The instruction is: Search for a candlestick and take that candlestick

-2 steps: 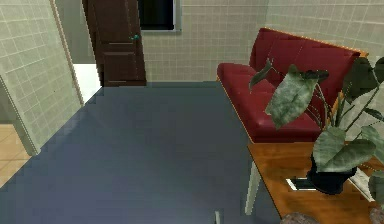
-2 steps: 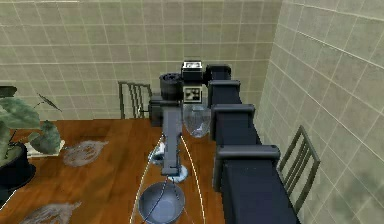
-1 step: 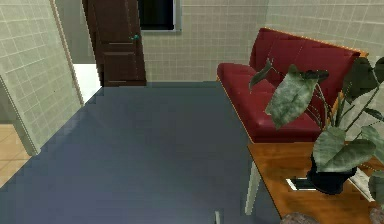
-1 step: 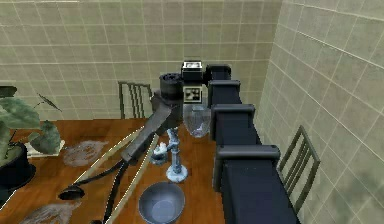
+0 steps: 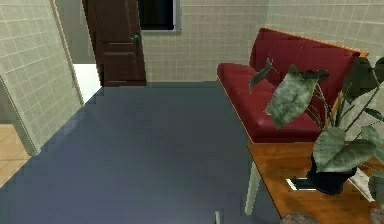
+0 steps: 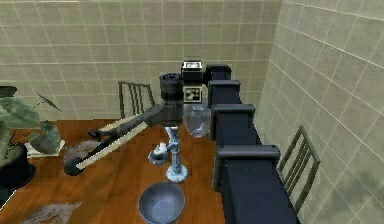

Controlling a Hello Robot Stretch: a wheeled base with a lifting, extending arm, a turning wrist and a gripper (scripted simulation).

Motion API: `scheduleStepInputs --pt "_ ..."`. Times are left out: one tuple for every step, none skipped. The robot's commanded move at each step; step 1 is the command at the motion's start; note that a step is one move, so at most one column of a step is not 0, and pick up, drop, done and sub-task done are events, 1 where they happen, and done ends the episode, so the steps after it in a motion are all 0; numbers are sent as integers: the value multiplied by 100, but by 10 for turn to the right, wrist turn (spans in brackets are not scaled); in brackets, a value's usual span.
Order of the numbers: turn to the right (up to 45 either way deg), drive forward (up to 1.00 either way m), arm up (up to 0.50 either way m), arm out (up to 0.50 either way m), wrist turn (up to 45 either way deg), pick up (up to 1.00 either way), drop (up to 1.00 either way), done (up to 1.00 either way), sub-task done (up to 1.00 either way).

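A slim silvery-blue candlestick (image 6: 176,158) with a round foot stands upright on the wooden table (image 6: 110,190), just left of the dark arm bar. The gripper (image 6: 88,150) hangs from its dark body below the two white marked squares, and its thin fingers slant down to the left over the tabletop. The candlestick stands right of those fingers, under the gripper's body. A greyish blob lies at the fingers' far end, so I cannot tell whether the gripper holds anything.
On the table are also a small pale item (image 6: 157,152), a clear glass (image 6: 197,122), a grey bowl (image 6: 163,203) and a potted plant (image 6: 15,125). Chairs (image 6: 135,97) stand by the tiled walls. A red sofa (image 5: 275,85), blue floor and a dark door (image 5: 115,40) lie ahead.
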Motion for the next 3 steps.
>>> scheduleStepInputs --pt "0 0 0 0 450 0 0 0 0" --pt "0 0 0 0 210 0 0 0 0" --pt "0 0 -22 0 0 0 0 0 0"
